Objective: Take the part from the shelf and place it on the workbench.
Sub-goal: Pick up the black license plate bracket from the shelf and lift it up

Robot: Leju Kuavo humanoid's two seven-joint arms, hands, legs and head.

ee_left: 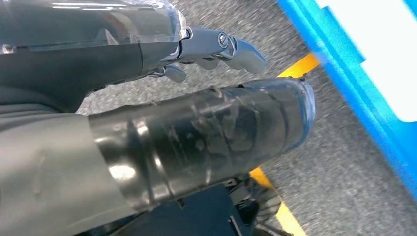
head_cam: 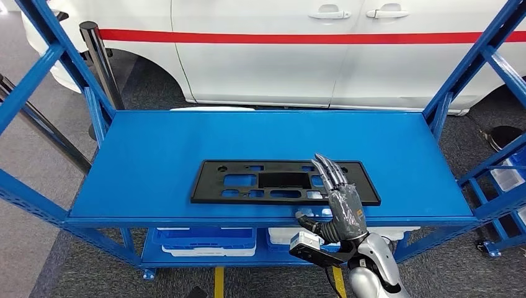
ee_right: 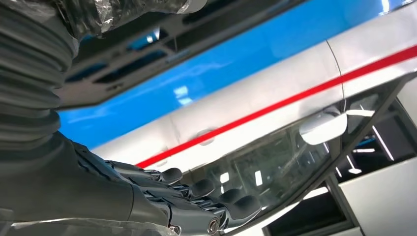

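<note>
Right hand (head_cam: 343, 202) raised over the front edge of the blue shelf (head_cam: 149, 155), fingers (head_cam: 325, 169) straight, side by side, slightly fanned, holding nothing. Fingertips over the right end of the black part (head_cam: 248, 182); contact not discernible. Part lying flat on the top deck, near the front edge, long side parallel to it, its front edge near the right end partly hidden behind the hand. Left hand (ee_left: 147, 98) hanging low above grey carpet (ee_left: 334, 162) and a yellow floor line (ee_left: 295, 71), fingers (ee_left: 231, 46) loosely extended, nothing in them, thumb wrapped in dark tape. Below the deck, pale blue trays (head_cam: 205, 241) on the lower level, partly cut off by the shelf edge. Beyond the shelf, a white vehicle (head_cam: 279, 56) with a red stripe (head_cam: 310, 37); a black post (head_cam: 99, 62) at the back left.
</note>
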